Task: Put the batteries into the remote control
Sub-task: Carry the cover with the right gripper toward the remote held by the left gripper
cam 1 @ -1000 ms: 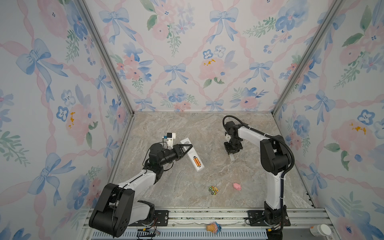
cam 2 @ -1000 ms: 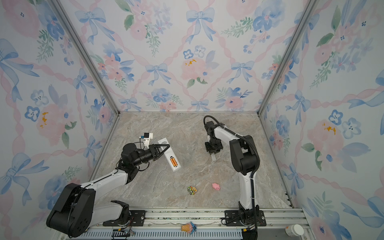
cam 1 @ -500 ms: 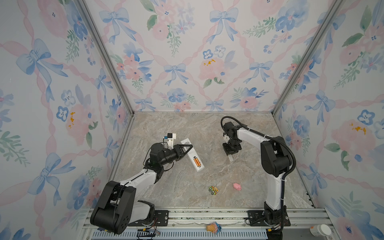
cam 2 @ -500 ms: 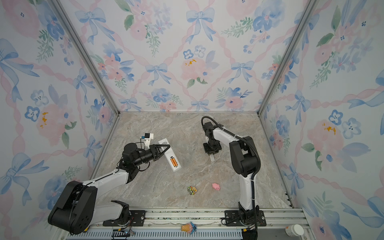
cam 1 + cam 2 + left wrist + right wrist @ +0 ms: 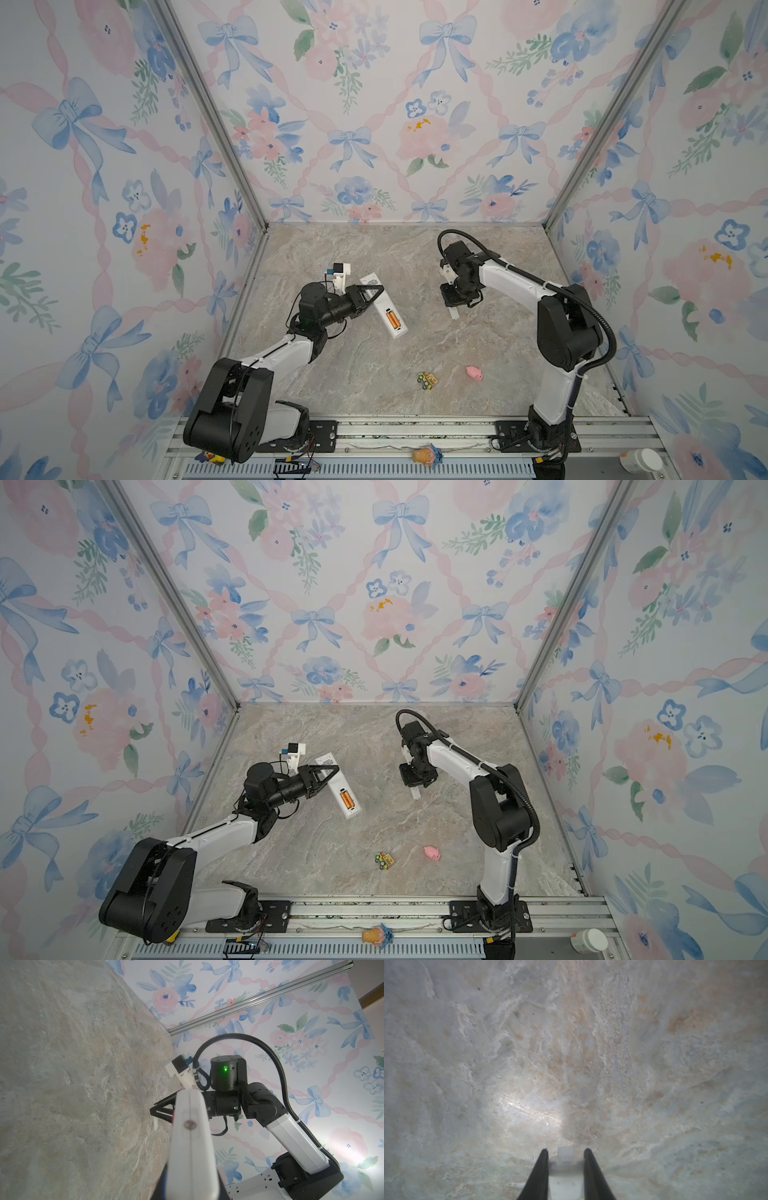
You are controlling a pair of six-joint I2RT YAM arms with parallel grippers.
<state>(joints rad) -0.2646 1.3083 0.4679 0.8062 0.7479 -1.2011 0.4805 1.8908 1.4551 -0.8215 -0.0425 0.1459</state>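
The right wrist view shows your right claw (image 5: pixel 566 1150) pinched narrow on the white cover (image 5: pixel 564 1184). In both top views your left claw (image 5: pixel 372 292) clamps the remote control (image 5: pixel 381 306). The batteries (image 5: pixel 393 319) sit in it just past the claw's tips. Open counter (image 5: pixel 365 374) lies between the two claws.

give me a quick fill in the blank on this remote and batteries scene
1. The left gripper is shut on the white ____.
2. The two batteries lying in its open compartment are ____ in colour.
3. The small white battery cover is pinched by the ____.
4. Beside the toy car lies a pink toy ____.

Missing words: remote control; orange; right gripper; pig.
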